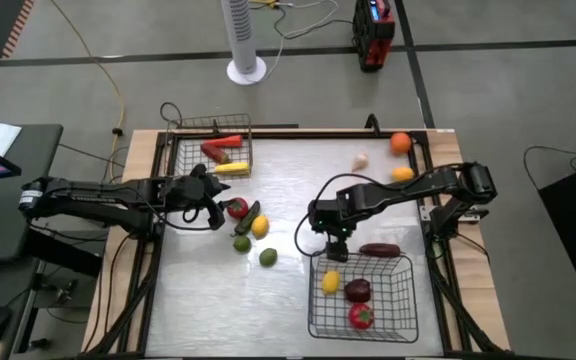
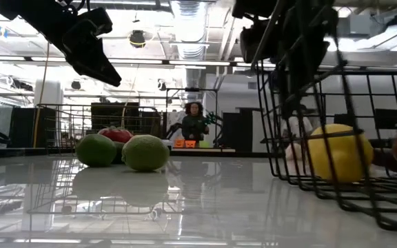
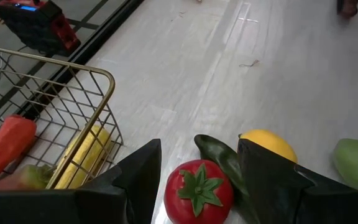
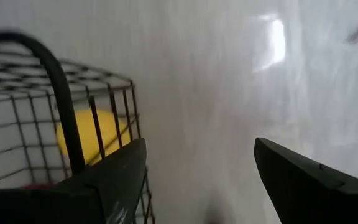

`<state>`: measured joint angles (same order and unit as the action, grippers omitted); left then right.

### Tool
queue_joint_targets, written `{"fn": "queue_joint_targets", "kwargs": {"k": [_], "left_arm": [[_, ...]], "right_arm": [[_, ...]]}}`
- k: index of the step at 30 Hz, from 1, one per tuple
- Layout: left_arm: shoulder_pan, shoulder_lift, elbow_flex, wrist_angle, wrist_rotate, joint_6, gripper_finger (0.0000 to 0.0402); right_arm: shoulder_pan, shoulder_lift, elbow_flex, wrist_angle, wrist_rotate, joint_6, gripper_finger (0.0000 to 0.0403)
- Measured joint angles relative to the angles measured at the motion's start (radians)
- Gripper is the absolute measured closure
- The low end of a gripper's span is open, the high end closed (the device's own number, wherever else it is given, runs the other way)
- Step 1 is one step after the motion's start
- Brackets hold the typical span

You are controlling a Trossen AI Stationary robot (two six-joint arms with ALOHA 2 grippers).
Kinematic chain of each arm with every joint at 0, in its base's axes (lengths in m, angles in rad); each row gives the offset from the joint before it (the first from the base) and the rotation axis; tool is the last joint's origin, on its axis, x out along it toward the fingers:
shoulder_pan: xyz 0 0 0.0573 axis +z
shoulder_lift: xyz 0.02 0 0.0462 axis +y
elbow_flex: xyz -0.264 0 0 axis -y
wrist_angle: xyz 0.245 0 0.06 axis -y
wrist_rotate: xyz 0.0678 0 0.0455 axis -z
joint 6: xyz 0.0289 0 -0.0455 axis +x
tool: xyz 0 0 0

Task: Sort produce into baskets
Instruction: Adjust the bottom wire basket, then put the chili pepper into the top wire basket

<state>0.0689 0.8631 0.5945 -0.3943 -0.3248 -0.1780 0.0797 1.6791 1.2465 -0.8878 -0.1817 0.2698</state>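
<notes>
Since the red tomato (image 3: 197, 191) sits on the table just beside the grey-silver basket (image 1: 211, 148), with a dark green pepper (image 3: 222, 158) touching it and a yellow lemon (image 3: 267, 144) just behind that, the pickup is best made on the tomato alone. The left gripper (image 3: 199, 163) hangs directly above it, its two fingers parted and empty, one on each side of the fruit. A straight descent is advised, so that the finger nearest the pepper slips between pepper and tomato rather than landing on either; a closing too early would likely roll the round fruit away or nudge the pepper. Two green limes (image 1: 255, 250) lie near on the table and need not be disturbed.

In the grey-silver basket a red pepper (image 1: 219, 146) and a yellow corn cob (image 1: 231, 168) are already laid. By the black basket (image 1: 362, 298), which holds a lemon, a maroon piece and a red one, the right gripper (image 1: 334, 238) is poised at the rim, spread wide with nothing held. An orange (image 1: 400, 142) and other pieces remain at the table's far side.
</notes>
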Motion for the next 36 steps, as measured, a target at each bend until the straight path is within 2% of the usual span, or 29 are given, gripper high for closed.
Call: {"fn": "queue_joint_targets", "kwargs": {"k": [4,10,12,19,25,36], "left_arm": [[0.0,0.0,0.0,0.0,0.0,0.0,0.02],[0.0,0.0,0.0,0.0,0.0,-0.002,0.02],[0.0,0.0,0.0,0.0,0.0,-0.003,0.02],[0.0,0.0,0.0,0.0,0.0,0.0,0.02],[0.0,0.0,0.0,-0.012,0.0,0.001,0.02],[0.0,0.0,0.0,-0.013,0.0,0.0,0.02]], "right_arm": [[-0.005,0.0,0.0,-0.099,-0.002,-0.006,0.0076],[-0.075,0.024,-0.003,-0.249,0.076,-0.009,0.0076],[-0.094,0.05,-0.009,-0.265,0.058,-0.024,0.0076],[-0.109,0.143,-0.012,-0.283,-0.138,-0.129,0.0083],[-0.091,0.174,-0.011,-0.33,-0.144,-0.213,0.0098],[-0.086,0.173,-0.012,-0.327,-0.131,-0.248,0.0102]]}}
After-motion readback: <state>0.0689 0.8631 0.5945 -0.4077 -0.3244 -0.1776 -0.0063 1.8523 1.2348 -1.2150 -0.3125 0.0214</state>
